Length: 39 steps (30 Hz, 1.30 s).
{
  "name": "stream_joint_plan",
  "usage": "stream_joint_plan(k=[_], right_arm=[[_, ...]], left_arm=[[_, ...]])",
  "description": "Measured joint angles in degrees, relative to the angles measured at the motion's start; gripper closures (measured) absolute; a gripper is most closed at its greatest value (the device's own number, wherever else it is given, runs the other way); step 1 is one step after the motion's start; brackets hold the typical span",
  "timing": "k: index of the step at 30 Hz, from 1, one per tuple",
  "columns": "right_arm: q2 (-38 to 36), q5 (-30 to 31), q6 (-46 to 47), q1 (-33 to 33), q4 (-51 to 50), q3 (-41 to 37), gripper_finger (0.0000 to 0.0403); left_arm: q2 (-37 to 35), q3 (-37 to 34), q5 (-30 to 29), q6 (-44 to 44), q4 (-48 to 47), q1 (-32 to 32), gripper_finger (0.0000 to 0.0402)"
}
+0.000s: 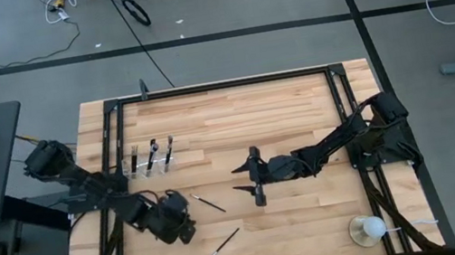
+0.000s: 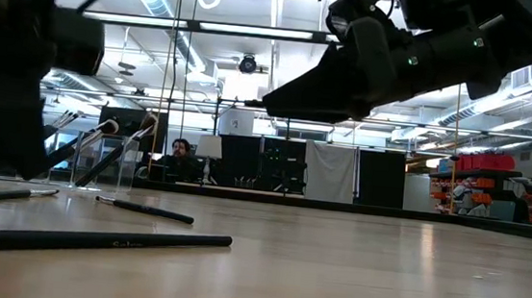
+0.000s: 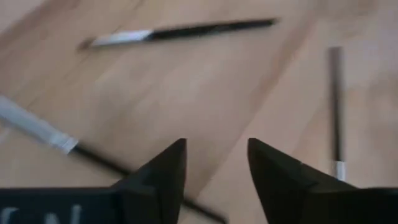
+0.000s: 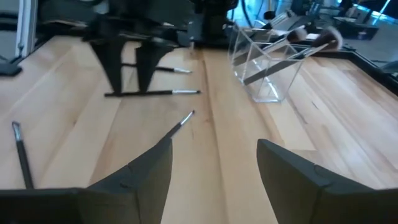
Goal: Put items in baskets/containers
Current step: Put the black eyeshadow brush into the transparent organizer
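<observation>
The clear holder [image 1: 152, 160] stands on the table's left far part with several brushes leaning in it; the right wrist view shows the clear holder [image 4: 266, 65] too. Loose brushes lie flat on the wood: one brush [image 1: 208, 203], another brush [image 1: 224, 242], and others [image 3: 180, 31] [image 3: 336, 106]. My left gripper [image 1: 172, 220] is open and points down over the table's left near part. A silver-ferruled brush [image 3: 37, 127] runs beneath one of its fingers. My right gripper [image 1: 252, 178] hovers open near mid-table, pointing toward the table's left.
A white ball-like object on a stick [image 1: 368, 230] sits at the table's right near corner. A black frame [image 1: 221, 85] borders the table. Bare wood [image 1: 280, 110] lies between the holder and the right arm. A person [image 2: 181, 151] sits far behind the table.
</observation>
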Motion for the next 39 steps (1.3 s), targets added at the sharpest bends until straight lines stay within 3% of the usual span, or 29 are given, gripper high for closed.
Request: stream_joint_plan(k=[3,6,12,17,21,25,31,39], right_arm=[[0.0,-0.4,-0.5,-0.1,-0.9,0.0,0.0165],[0.0,-0.4,-0.7,-0.6,-2.0,0.0,0.0165],[0.0,-0.4,-1.7,-1.4,-3.7,0.0,0.0165],[0.0,-0.4,-1.7,-1.5,-3.7,0.0,0.0165],[0.0,-0.4,-1.7,-1.5,-3.7,0.0,0.0165],[0.0,-0.4,-1.8,-1.5,-3.9,0.0,0.0165],[0.0,-0.4,-1.8,-1.5,-4.1,0.0,0.0165],[0.0,-0.4,-1.8,-1.5,-4.2,0.0,0.0166]], left_arm=[[0.0,0.0,5.2,-6.5,-4.1,1.0,0.0197],[0.0,0.1,6.0,-11.9,-4.5,0.8,0.0193],[0.0,6.7,1.2,-13.9,-9.7,-1.8,0.0217],[0.0,14.1,-2.7,-16.6,-24.0,-5.2,0.0241],[0.0,15.4,-5.6,-23.6,-33.9,-8.5,0.0261],[0.0,15.4,-6.0,-28.6,-36.9,-11.1,0.0268],[0.4,15.4,-6.5,-35.3,-40.2,-13.1,0.0231],[3.6,15.3,-2.0,-43.8,-46.5,-14.1,0.0174]])
